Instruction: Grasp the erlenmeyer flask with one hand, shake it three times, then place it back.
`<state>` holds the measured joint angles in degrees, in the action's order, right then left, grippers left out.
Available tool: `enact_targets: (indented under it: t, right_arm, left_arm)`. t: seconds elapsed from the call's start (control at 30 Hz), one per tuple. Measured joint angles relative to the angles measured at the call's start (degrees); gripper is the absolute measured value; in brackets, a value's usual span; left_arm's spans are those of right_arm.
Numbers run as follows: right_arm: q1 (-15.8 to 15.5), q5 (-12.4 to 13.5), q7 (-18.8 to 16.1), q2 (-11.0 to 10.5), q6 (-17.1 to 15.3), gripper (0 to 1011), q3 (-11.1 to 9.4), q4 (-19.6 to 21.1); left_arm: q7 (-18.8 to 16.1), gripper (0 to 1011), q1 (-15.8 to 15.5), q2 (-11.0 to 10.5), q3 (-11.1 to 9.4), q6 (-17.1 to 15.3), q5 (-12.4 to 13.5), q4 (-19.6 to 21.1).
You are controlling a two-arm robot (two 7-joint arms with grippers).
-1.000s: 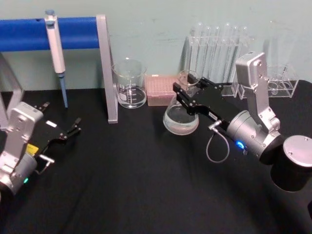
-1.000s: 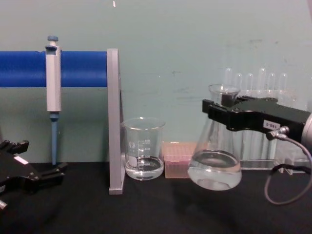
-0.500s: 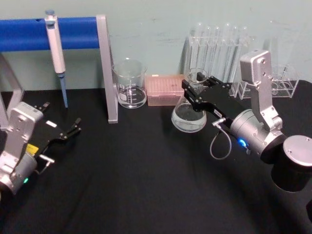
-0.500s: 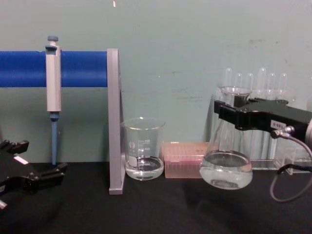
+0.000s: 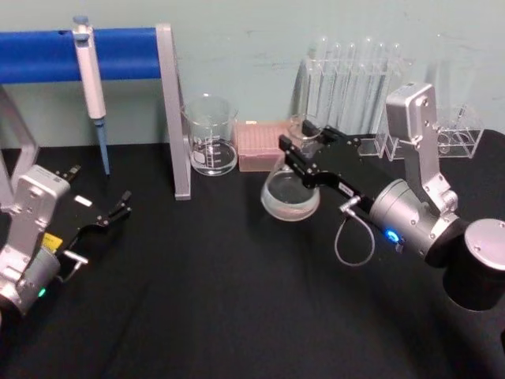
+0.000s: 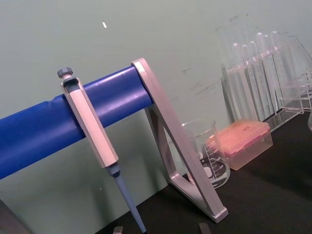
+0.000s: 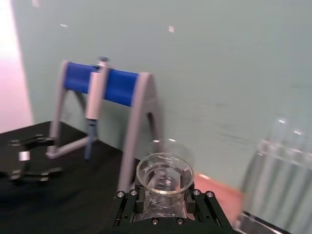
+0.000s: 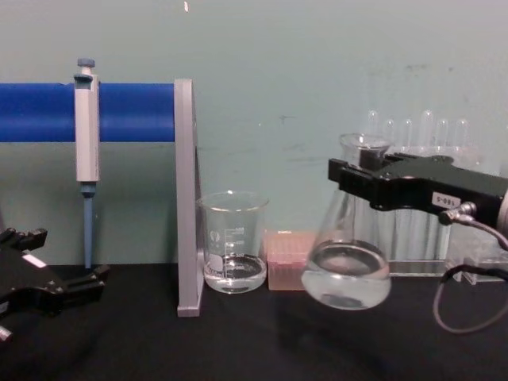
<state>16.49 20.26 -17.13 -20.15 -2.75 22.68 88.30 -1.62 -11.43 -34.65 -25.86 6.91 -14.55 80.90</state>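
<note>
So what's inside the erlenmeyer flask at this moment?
Visible: clear liquid pooled in the wide base of the erlenmeyer flask, empty glass above. The right end effector clamps the neck, covering the inside there. The left end effector sits parked, open, at left.

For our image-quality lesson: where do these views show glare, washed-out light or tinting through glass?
Right wrist view: the wall past the blue stand washes out pale. Chest view: water in the flask, clamped in the right gripper's jaws, takes no pink tint beside the pink box. Head view: glints on the beaker rim; left gripper parked at left.
</note>
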Motion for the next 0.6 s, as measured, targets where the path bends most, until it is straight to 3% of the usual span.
enact_targets:
  t: [0.1,0.33,0.6]
  right_arm:
    - [-0.05,0.44,-2.69,-0.52,0.63,456,0.27,0.38]
    - [0.43,2.77,-12.61,-3.30,2.76,456,2.26,1.63]
    - [1.49,5.73,-19.98,-5.78,4.16,456,4.85,2.24]
  left_arm:
    - [0.00,1001,0.00,0.00,0.00,0.00,0.00,0.00]
    - [0.00,1001,0.00,0.00,0.00,0.00,0.00,0.00]
    - [0.00,1001,0.00,0.00,0.00,0.00,0.00,0.00]
